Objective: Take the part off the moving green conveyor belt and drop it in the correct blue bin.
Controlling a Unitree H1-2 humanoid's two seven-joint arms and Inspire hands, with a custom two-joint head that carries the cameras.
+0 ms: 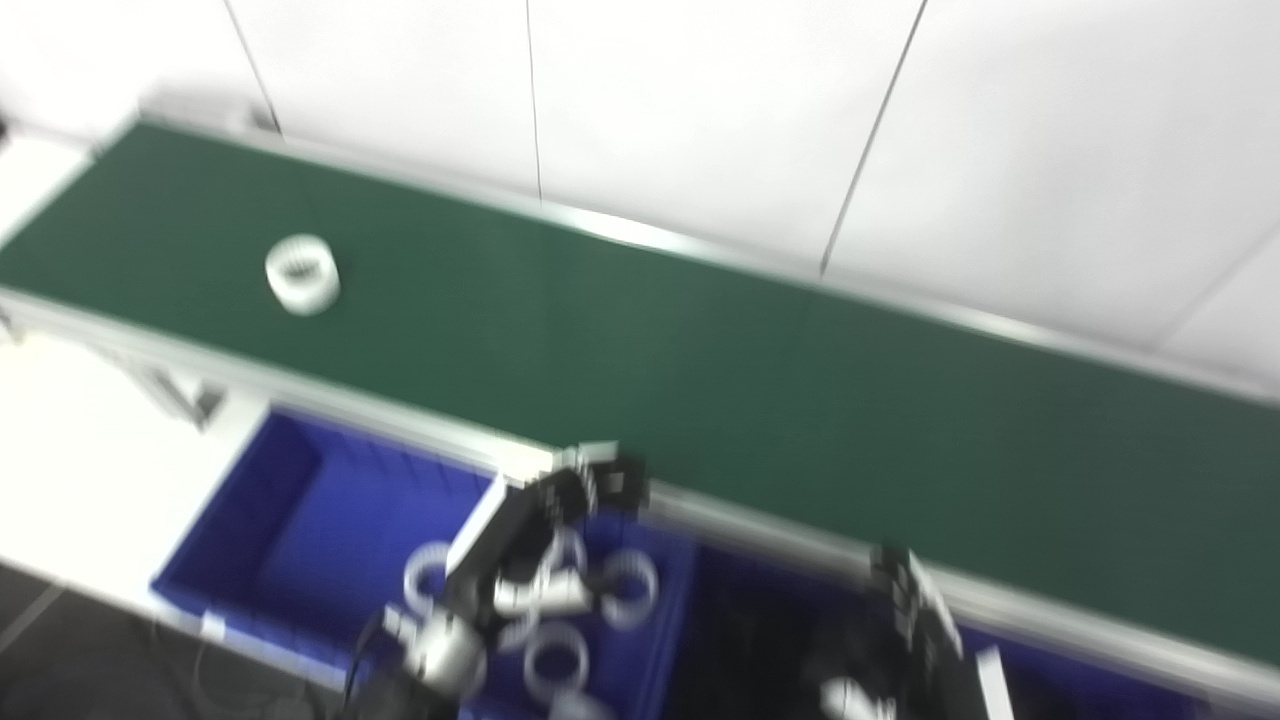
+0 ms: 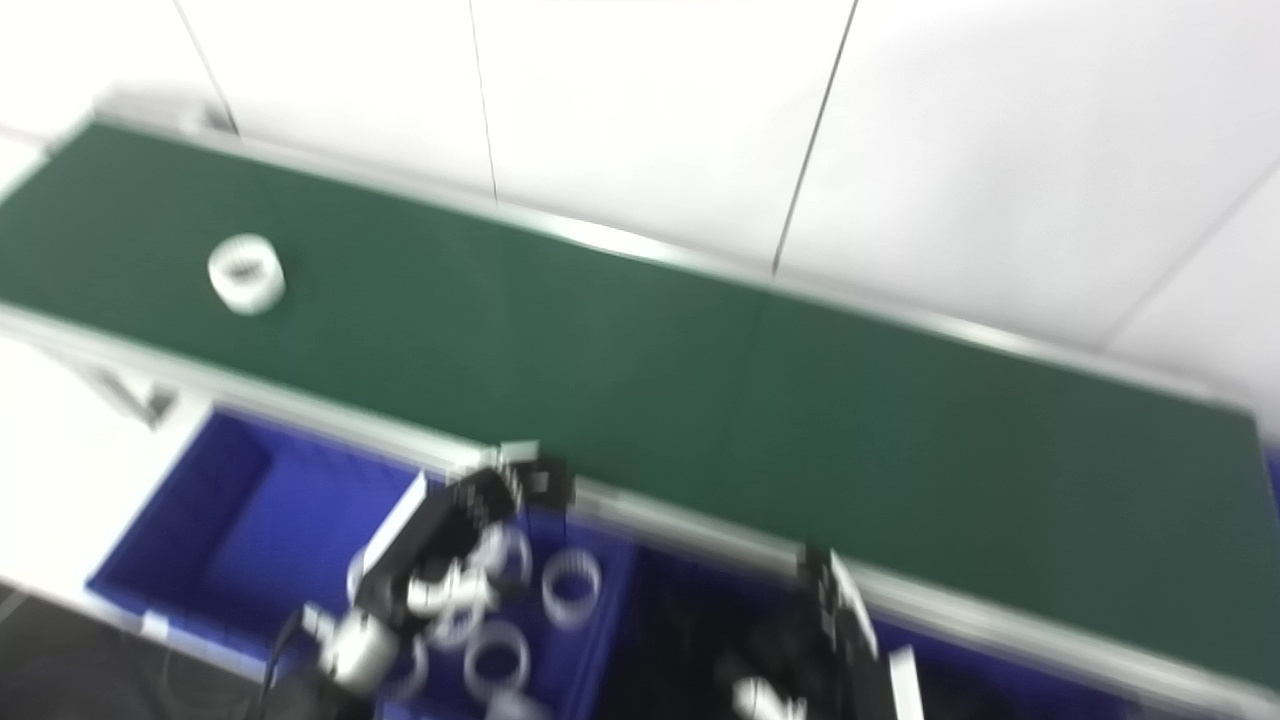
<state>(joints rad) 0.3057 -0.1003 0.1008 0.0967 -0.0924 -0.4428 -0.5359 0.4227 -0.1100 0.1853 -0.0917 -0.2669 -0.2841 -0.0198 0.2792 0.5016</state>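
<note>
Part (image 1: pixel 302 273) sits untouched on the belt (image 1: pixel 700 370), far left, well apart from our hands; pick and drop both remain; left hand (image 1: pixel 560 520) hangs over the bin (image 1: pixel 290 500) of rings (image 1: pixel 628 588); right hand (image 1: pixel 905 610) low; blur hides both grips.

Behind the work you have a white panelled wall (image 1: pixel 700 110), split by thin dark seams that run down at slight angles. Light falls evenly on it, and the pictures are blurred throughout. At your left a white counter (image 1: pixel 70 480) stretches pale and bright. Below its edge, in the bottom-left corner, you see dark floor (image 1: pixel 60 660).
</note>
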